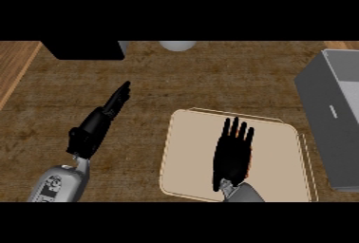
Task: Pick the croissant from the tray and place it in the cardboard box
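A beige tray point(280, 156) with rounded corners lies on the dark wooden counter, right of centre. My right hand point(232, 154) is flat over the tray's middle, open, with its fingers straight and pointing away from me. Only slivers of the croissant show; the hand hides the rest of it. A grey open box point(329, 114) stands along the right edge, just right of the tray. My left hand point(98, 123) is to the left of the tray over bare counter, open, its straight fingers pointing up and to the right.
A black block point(84, 50) sits at the counter's far left, with a white round object point(176, 45) beside it at the far edge. A lighter wooden strip point(14, 66) runs down the left side.
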